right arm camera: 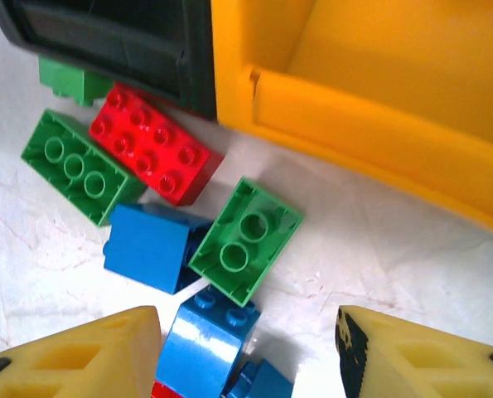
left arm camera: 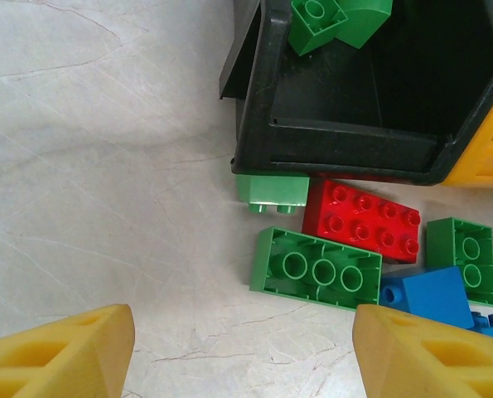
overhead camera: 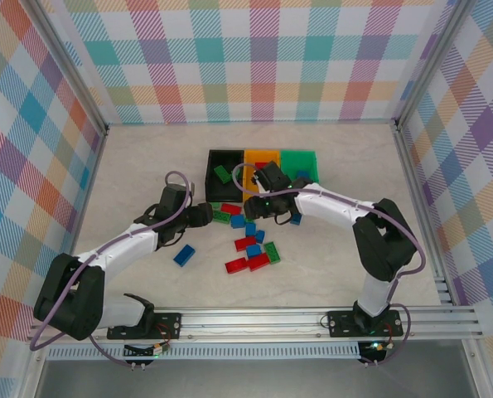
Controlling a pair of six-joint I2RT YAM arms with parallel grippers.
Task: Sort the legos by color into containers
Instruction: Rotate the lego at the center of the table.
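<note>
Three joined containers stand at mid-table: black (overhead camera: 225,157), orange (overhead camera: 261,156), green (overhead camera: 300,157). A green lego (overhead camera: 222,173) lies in the black one. Red, green and blue legos lie in front of the bins, down to a red one (overhead camera: 236,265). My left gripper (overhead camera: 206,215) (left arm camera: 244,332) is open just above the table, short of an upside-down green brick (left arm camera: 316,269) and a red brick (left arm camera: 362,220). My right gripper (overhead camera: 253,211) (right arm camera: 248,325) is open over the pile. A blue brick (right arm camera: 205,344) lies by its left finger, and a small upside-down green brick (right arm camera: 246,236) lies just ahead.
A lone blue brick (overhead camera: 184,254) lies left of the pile, under my left arm. The black bin's front wall (left arm camera: 354,141) and the orange bin's wall (right arm camera: 354,124) rise close ahead of the grippers. Checked walls enclose the table.
</note>
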